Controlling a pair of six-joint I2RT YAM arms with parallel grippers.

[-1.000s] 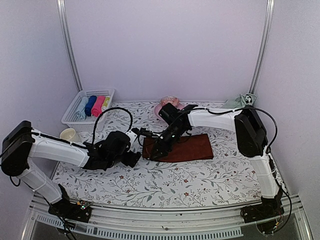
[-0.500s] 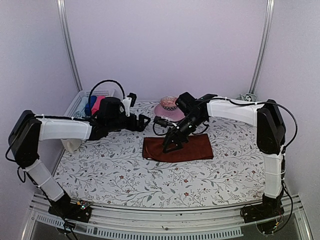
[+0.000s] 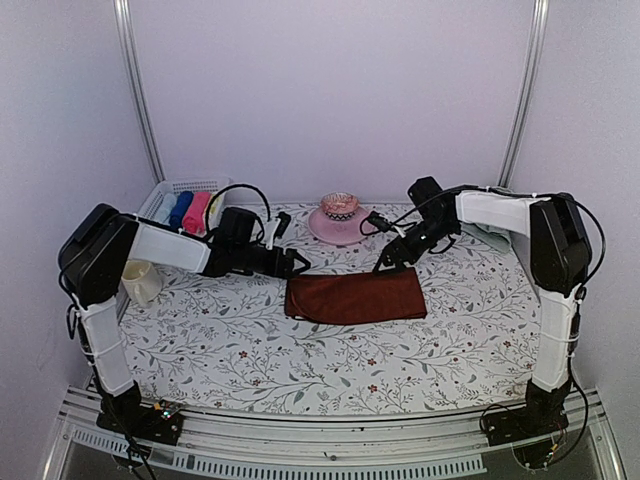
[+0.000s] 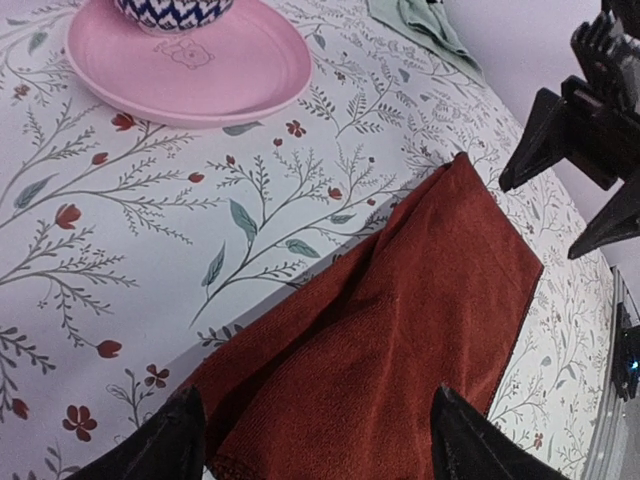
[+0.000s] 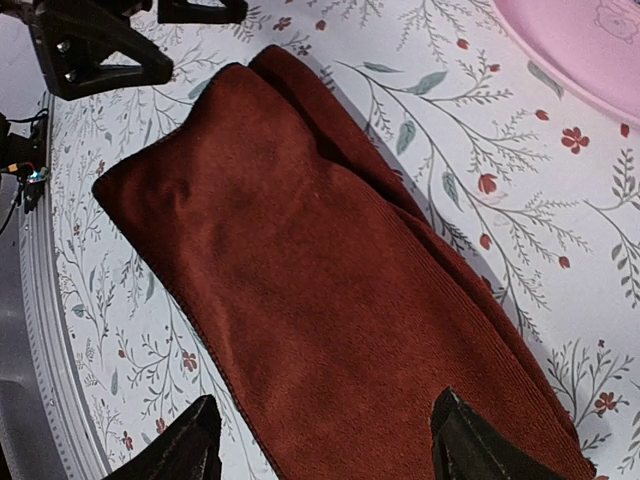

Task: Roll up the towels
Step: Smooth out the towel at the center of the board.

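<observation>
From above, your left arm stretches low across the table, its left gripper (image 3: 293,263) at the far left corner of the flat dark red-brown towel (image 3: 355,297). Your right arm reaches in with its elbow raised, its right gripper (image 3: 387,264) angled down at the towel's far edge. On the left wrist view, the 2 fingers (image 4: 175,440) stand apart over the towel's end, clamping nothing; the green towel (image 4: 425,25) lies beyond the pink plate (image 4: 190,65). On the right wrist view, both fingers (image 5: 470,445) are likewise spread above the cloth.
</observation>
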